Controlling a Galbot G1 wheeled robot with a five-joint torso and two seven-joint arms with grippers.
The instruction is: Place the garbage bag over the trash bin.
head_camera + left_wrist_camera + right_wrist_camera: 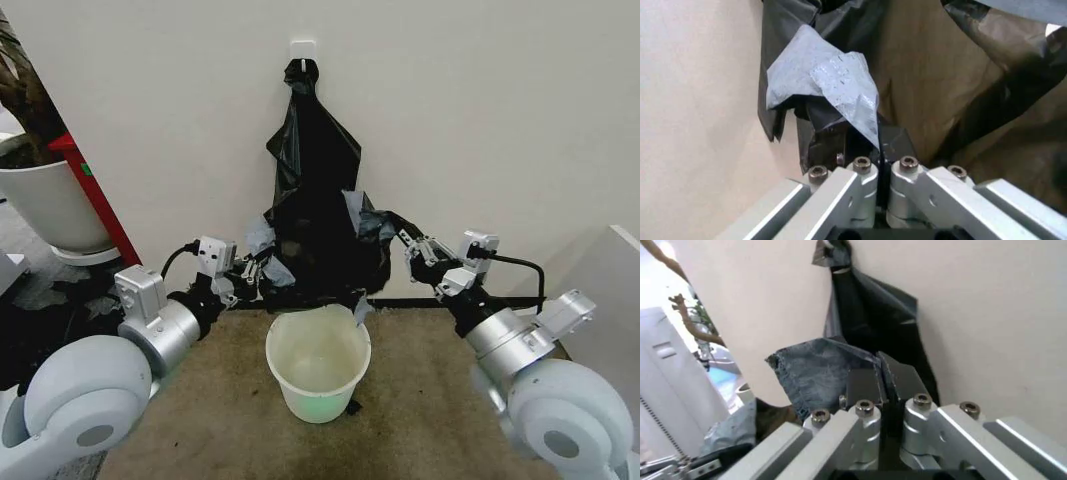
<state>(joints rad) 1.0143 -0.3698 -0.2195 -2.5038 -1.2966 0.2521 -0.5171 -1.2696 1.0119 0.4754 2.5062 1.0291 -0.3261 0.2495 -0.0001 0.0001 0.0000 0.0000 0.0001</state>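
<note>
Head view: garbage bag hangs from a wall hook, long axis vertical, mouth stretched sideways between left claw and right claw, each clenched on a rim edge; trash bin stands on the floor right below the opening, so the bag must come straight down over its rim, with the hook likely holding it back and a white planter well off left. Left wrist view: left claw clamped on grey-looking film, bag spreading beyond. Right wrist view: right claw pinched on a bag fold, wall just behind.
</note>
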